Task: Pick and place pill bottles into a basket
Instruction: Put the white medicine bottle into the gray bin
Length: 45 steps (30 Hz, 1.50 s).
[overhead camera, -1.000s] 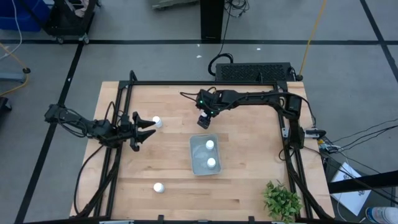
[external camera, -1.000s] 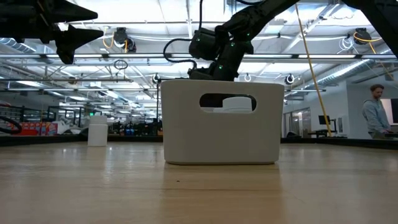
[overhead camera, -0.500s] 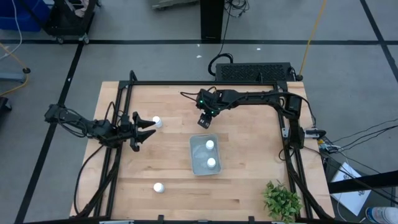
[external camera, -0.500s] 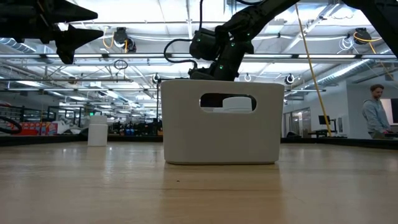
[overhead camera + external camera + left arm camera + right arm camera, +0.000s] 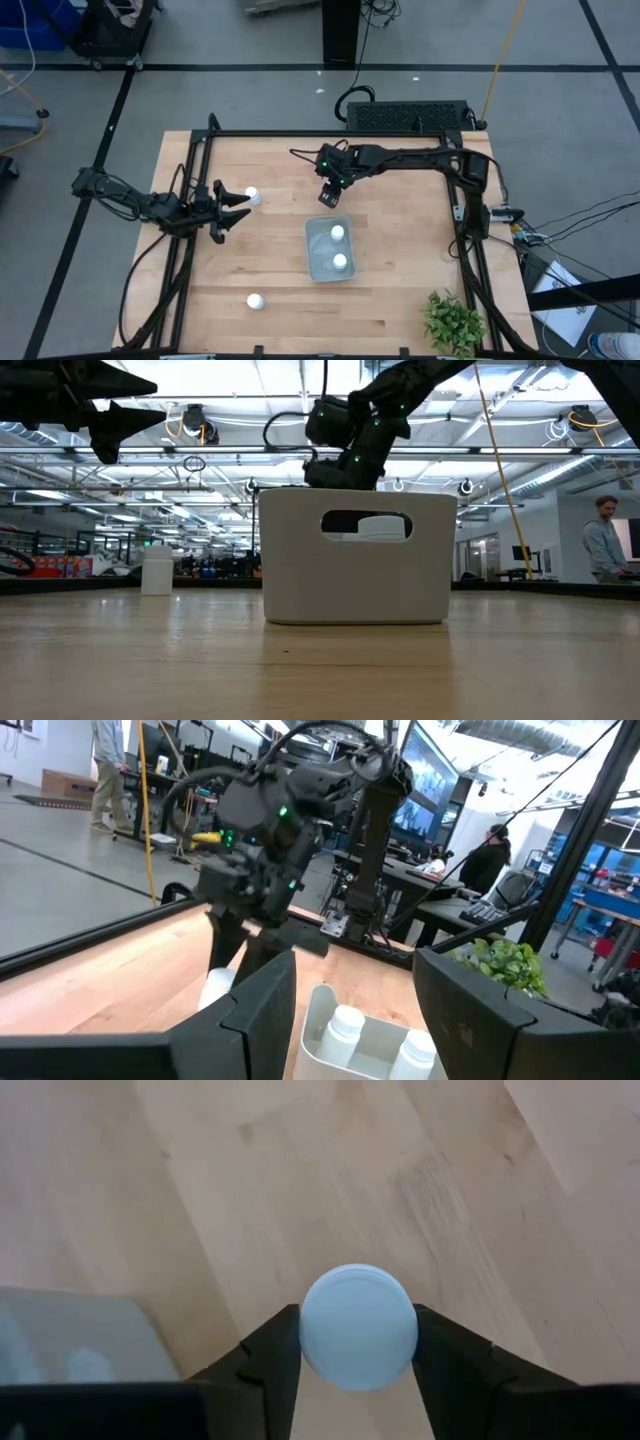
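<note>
The pale basket point(image 5: 318, 266) stands mid-table and holds two white pill bottles point(image 5: 338, 233) point(image 5: 340, 262). My right gripper point(image 5: 330, 196) hovers just beyond the basket's far edge, shut on a third bottle point(image 5: 358, 1325); this bottle also shows in the left wrist view point(image 5: 214, 986). A fourth bottle point(image 5: 252, 196) stands upright on the table at the left. My left gripper point(image 5: 238, 208) is open and empty, held high above the table next to that bottle. A fifth bottle point(image 5: 256, 301) stands near the front edge. My right gripper pinches the bottle between its two fingers point(image 5: 270, 1355), one on each side just below the white cap point(image 5: 358, 1290). The fingers come from above and point down. The bottle stays upright, cap up; its base is hidden.
A green plant point(image 5: 452, 322) stands at the front right corner. A black frame rail point(image 5: 330, 134) runs along the table's far edge. In the low view the basket point(image 5: 352, 555) hides what lies behind it. People point(image 5: 603, 538) are in the room beyond.
My right gripper has gone up a little beyond the basket's far edge, now shut on the bottle.
</note>
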Tool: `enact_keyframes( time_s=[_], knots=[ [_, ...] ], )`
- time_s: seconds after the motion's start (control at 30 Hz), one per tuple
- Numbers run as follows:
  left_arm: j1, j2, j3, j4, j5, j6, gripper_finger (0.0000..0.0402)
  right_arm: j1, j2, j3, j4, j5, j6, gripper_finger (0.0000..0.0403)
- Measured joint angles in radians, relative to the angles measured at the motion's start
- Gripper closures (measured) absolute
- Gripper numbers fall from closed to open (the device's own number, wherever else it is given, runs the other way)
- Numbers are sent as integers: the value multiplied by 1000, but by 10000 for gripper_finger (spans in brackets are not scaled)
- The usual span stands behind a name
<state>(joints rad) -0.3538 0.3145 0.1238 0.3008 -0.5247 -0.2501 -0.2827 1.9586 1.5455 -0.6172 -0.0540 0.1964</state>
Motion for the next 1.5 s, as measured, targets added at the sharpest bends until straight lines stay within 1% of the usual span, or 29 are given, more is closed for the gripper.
enact_keyframes(
  time_s=[0.2,0.33,0.57,0.67,0.87,1.0,1.13,1.23,1.33,1.5],
  knots=[
    [0,0,0,-8,0,-12,192,25,-75,0,-21,6,14,251],
    [0,0,0,-14,0,-20,192,65,-145,0,-42,8,28,251],
    [0,0,0,-13,0,-21,192,196,-263,1,-107,132,33,251],
    [0,0,0,-13,-1,-21,192,270,-283,1,-122,135,64,251],
    [0,0,0,-12,-4,-22,192,398,-263,1,-99,145,98,251],
    [0,0,0,-12,-17,-25,192,440,-229,1,-86,157,105,251],
    [0,0,0,-12,-27,-26,192,441,-179,1,-82,153,107,251],
    [0,0,0,-12,-27,-26,192,420,-133,14,-80,103,104,251],
    [0,0,0,-12,-27,-26,192,406,-100,31,-84,104,76,251],
    [0,0,0,-14,-27,-21,192,379,-62,64,-77,76,53,251]
  ],
)
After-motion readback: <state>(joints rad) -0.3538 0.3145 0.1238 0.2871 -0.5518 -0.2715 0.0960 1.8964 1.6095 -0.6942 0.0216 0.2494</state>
